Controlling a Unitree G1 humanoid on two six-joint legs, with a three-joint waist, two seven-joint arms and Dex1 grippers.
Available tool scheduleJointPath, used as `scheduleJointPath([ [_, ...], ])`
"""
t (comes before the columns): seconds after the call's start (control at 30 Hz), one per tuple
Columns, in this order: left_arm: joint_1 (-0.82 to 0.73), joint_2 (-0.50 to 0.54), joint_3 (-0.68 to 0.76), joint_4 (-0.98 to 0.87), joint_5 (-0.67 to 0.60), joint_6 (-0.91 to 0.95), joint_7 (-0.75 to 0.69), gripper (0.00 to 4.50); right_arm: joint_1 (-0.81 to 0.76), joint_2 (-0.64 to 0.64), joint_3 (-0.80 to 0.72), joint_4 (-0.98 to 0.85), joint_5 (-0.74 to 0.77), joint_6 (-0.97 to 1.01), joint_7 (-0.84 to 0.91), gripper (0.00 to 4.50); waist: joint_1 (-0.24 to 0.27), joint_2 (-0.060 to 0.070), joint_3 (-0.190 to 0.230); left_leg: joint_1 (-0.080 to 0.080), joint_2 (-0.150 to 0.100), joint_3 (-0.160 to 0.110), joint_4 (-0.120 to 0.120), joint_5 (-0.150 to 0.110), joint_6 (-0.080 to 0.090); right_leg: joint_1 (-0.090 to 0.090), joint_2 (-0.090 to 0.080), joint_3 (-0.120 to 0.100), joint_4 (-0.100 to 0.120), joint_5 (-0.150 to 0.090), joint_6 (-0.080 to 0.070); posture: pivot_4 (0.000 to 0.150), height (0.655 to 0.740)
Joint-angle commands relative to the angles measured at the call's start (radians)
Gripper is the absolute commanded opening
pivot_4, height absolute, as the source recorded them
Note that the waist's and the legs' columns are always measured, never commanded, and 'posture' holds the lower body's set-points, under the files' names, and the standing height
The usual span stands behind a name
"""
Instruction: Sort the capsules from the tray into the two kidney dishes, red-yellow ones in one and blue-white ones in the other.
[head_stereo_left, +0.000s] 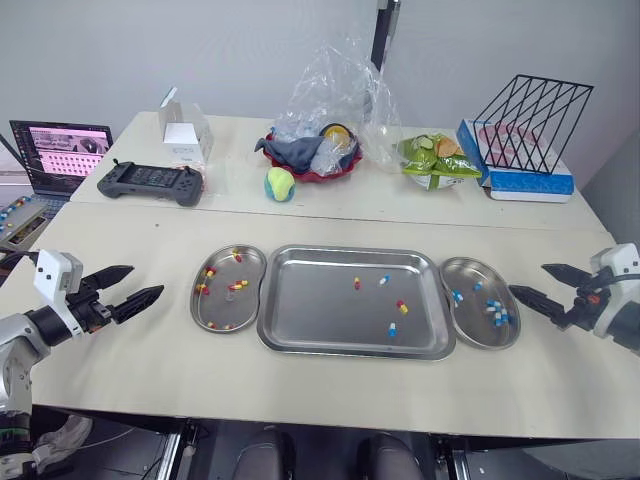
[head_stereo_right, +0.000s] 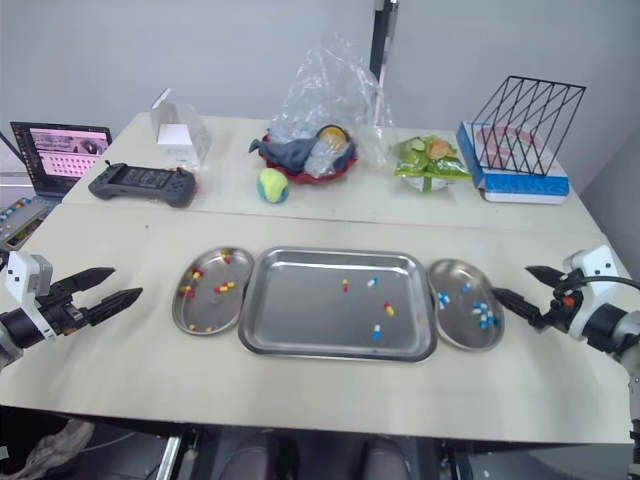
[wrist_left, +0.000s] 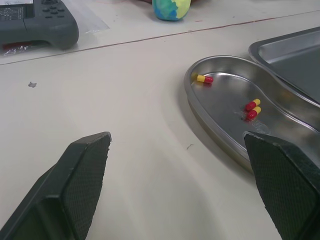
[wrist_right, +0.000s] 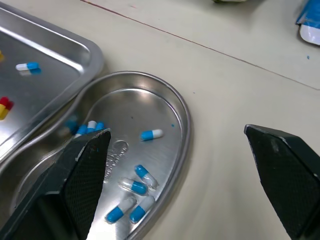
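Nearest, the left gripper (head_stereo_left: 145, 280) and right gripper (head_stereo_left: 528, 279) hover with jaws released and empty outside the kidney dishes (head_stereo_left: 196, 302), while the remaining capsules (head_stereo_left: 401, 306) lie in the tray (head_stereo_left: 310, 305), likely light, slick and roll-prone, best pinched mid-body.

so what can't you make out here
Left kidney dish: in the left wrist view the left gripper's finger covers part of it.
Right kidney dish: in the right wrist view the right gripper's finger partly hides some blue-white capsules.
Laptop: cut by the left eye view's edge; screen text too small.
Red bowl: plastic bag veils its contents.
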Motion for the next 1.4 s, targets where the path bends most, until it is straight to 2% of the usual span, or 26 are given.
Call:
scheduleJointPath([
  [0.03, -0.003, 0.013, 0.027, 0.008, -0.007, -0.032, 0.005, 4.46, 0.003, -0.007, -0.056, 0.02, 0.008, -0.02, -0.019, 4.5, -0.002, 0.0, 0.0, 0.0, 0.0, 0.0, 0.0, 0.0, 0.0, 0.0, 0.0, 0.0, 0.0, 0.0, 0.0, 0.15, 0.688],
  [0.53, -0.046, 0.03, 0.01, 0.065, 0.003, -0.066, 0.005, 4.46, 0.014, 0.001, -0.077, 0.016, 0.022, 0.005, -0.053, 4.5, -0.011, 0.0, 0.0, 0.0, 0.0, 0.0, 0.0, 0.0, 0.0, 0.0, 0.0, 0.0, 0.0, 0.0, 0.0, 0.15, 0.688],
  [0.93, -0.058, 0.019, -0.01, -0.002, -0.019, -0.025, -0.003, 4.46, 0.003, -0.01, -0.069, -0.053, 0.064, 0.068, -0.028, 4.5, -0.013, 0.0, 0.0, 0.0, 0.0, 0.0, 0.0, 0.0, 0.0, 0.0, 0.0, 0.0, 0.0, 0.0, 0.0, 0.15, 0.688],
  [1.23, -0.1, 0.019, -0.029, -0.025, -0.02, -0.004, -0.007, 4.46, 0.023, -0.007, -0.05, -0.177, 0.068, 0.124, -0.03, 4.5, -0.016, 0.0, 0.0, 0.0, 0.0, 0.0, 0.0, 0.0, 0.0, 0.0, 0.0, 0.0, 0.0, 0.0, 0.0, 0.15, 0.688],
  [1.4, -0.105, 0.016, -0.034, -0.001, 0.012, -0.071, 0.004, 4.46, -0.004, 0.033, 0.039, -0.295, 0.069, 0.16, -0.067, 4.5, -0.018, 0.0, 0.0, 0.0, 0.001, 0.0, 0.0, 0.0, 0.0, 0.0, 0.0, 0.0, 0.0, 0.0, 0.0, 0.15, 0.688],
])
